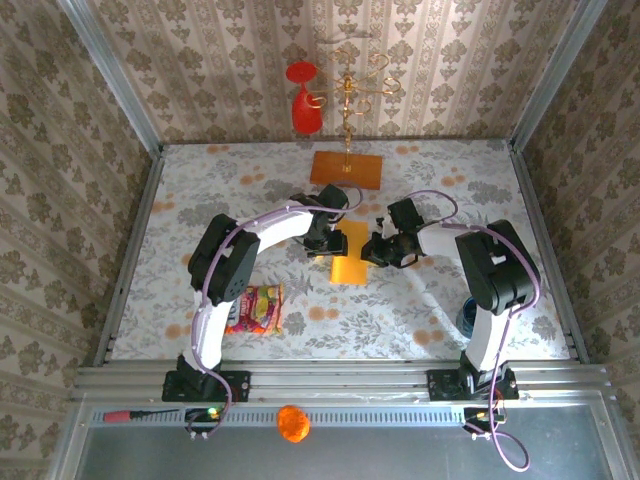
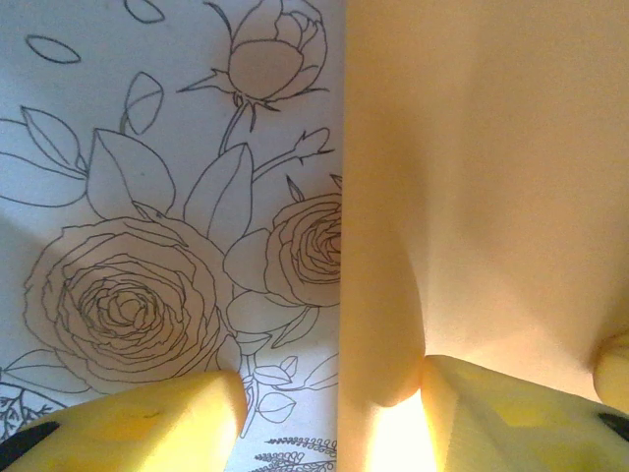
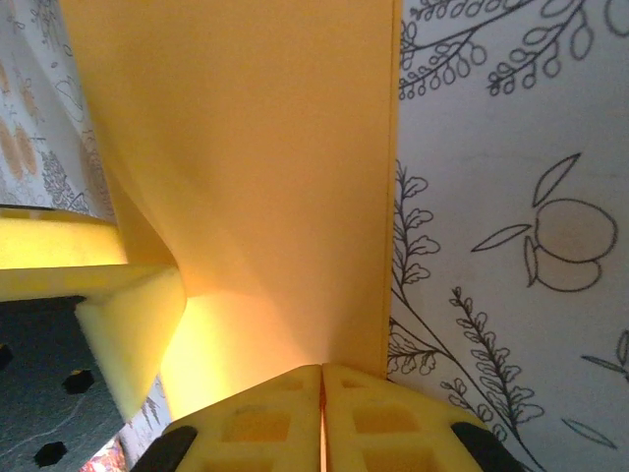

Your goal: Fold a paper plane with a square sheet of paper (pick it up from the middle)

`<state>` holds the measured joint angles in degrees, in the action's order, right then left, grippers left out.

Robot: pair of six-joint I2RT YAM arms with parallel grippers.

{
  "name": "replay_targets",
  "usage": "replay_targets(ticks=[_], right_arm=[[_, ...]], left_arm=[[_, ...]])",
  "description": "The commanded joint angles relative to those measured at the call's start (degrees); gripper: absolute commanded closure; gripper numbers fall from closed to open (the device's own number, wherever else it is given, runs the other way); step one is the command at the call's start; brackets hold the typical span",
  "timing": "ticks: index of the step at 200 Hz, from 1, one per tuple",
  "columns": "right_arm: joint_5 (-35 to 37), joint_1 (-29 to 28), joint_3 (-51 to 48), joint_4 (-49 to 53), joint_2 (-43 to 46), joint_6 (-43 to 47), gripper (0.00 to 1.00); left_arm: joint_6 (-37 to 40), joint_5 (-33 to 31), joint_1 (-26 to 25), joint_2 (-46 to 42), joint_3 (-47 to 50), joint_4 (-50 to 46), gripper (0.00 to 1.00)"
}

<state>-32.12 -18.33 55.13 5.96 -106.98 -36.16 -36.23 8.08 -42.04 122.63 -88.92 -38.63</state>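
Your right gripper (image 3: 322, 393) pinches the square sheet of paper (image 1: 350, 252) to hold its fold; your left gripper (image 2: 329, 398), half-open, straddles the opposite edge.

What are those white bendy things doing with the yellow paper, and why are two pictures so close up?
Those are two robot arms bolted to the near edge of a flowery table. Each ends in a claw. The big picture looks down from above. The other two come from little cameras on the wrists, so they sit right by the paper.

The yellow sheet of paper lies in the middle, partly folded. The right claw is pinched shut on the paper's edge. The left claw stands open around the opposite edge.

Also on the table: a colourful snack packet, and an orange board with a gold stand.
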Motion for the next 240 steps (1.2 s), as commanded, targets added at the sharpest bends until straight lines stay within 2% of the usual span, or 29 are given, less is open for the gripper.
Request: replay_targets(ticks=[1, 51, 91, 112, 123, 140, 157, 213, 240], right_arm=[[-0.1, -0.3, 1.5, 2.3, -1.0, 1.8, 0.92], [3.0, 0.2, 0.3, 6.2, -2.1, 3.6, 0.94], [5.9, 0.7, -1.2, 9.0, -2.8, 5.8, 0.97], [7.1, 0.7, -1.7, 9.6, -3.5, 6.4, 0.97], [7.5, 0.7, -1.6, 9.8, -4.0, 6.5, 0.97], [8.1, 0.7, -1.4, 10.0, -4.4, 6.5, 0.97], [8.6, 0.7, -1.1, 10.9, -4.7, 6.4, 0.98], [10.3, 0.7, -0.9, 12.5, -4.6, 7.1, 0.98], [10.7, 0.7, -1.0, 12.6, -4.8, 7.1, 0.98]], left_arm=[[0.2, 1.6, -1.5, 9.2, 5.0, -0.4, 0.45], [0.2, 1.8, -0.4, 5.7, 4.3, -0.6, 0.45], [1.2, -2.9, 0.0, -4.2, -0.8, -1.9, 0.45], [0.6, -4.1, -0.3, -9.6, 0.0, 0.6, 0.44], [0.1, -2.8, -0.3, -11.6, 1.7, 3.2, 0.48], [1.9, 5.9, -0.2, -12.8, 4.5, 8.8, 0.56], [1.1, 11.1, -0.4, -12.4, 6.4, 12.0, 0.64], [-0.7, 19.2, -0.3, -7.4, 6.2, 17.0, 1.0], [-1.3, 20.9, -0.5, -4.7, 6.0, 18.7, 1.0]])
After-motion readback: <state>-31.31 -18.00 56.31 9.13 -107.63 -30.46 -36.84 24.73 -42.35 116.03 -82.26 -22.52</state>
